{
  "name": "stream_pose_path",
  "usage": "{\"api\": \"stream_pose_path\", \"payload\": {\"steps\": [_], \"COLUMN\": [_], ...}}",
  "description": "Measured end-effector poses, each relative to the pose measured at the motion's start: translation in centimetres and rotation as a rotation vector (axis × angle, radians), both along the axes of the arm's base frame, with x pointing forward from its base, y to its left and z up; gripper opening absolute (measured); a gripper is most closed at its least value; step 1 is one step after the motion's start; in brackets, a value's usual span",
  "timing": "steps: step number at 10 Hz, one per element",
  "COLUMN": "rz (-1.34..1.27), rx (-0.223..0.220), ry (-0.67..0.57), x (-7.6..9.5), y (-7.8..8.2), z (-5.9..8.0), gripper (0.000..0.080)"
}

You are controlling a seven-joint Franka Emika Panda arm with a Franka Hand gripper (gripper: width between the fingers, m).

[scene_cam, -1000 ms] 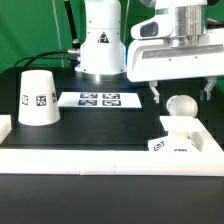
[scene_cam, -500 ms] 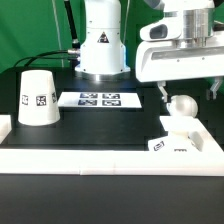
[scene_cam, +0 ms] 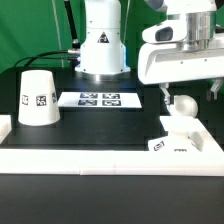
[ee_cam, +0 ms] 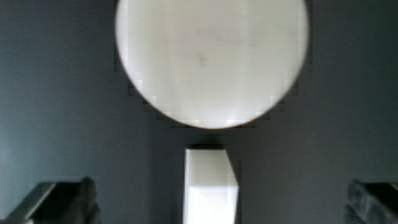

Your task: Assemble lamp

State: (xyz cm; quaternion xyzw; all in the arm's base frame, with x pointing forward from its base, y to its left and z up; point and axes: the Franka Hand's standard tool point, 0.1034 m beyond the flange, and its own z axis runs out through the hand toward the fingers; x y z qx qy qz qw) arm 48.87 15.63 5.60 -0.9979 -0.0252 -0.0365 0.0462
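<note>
The round white bulb [scene_cam: 182,106] stands on the flat square base [scene_cam: 183,143] at the exterior view's right, near the front white rail. The tapered shade [scene_cam: 38,97] stands by itself, mouth down, at the exterior view's left, with a tag on its side. My gripper [scene_cam: 189,94] hangs open just above the bulb, one finger on each side, holding nothing. In the wrist view the bulb [ee_cam: 214,60] fills the middle, with a white strip of the base [ee_cam: 210,185] beyond it. The dark fingertips [ee_cam: 63,202] show at the corners, wide apart.
The marker board [scene_cam: 99,99] lies flat between the shade and the base. A white rail [scene_cam: 90,159] borders the black table at the front and left. The robot's white body [scene_cam: 102,40] stands at the back.
My gripper has come down a little and drifted toward the exterior view's right, staying open over the bulb. The bulb, base and shade have not moved.
</note>
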Motion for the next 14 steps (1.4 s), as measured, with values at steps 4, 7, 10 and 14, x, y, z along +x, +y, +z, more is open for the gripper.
{"api": "stream_pose_path", "payload": {"steps": [4, 7, 10, 14], "rz": [-0.024, -0.035, -0.027, -0.01], "rx": [-0.001, -0.009, -0.027, -0.055], "ry": [0.013, 0.043, 0.158, 0.434], "x": [-0.5, -2.0, -2.9, -3.1], "y": [0.2, -0.1, -0.6, -0.3], "z": [-0.4, -1.2, -1.6, -1.6], "gripper": [0.0699, 0.0699, 0.0699, 0.0699]}}
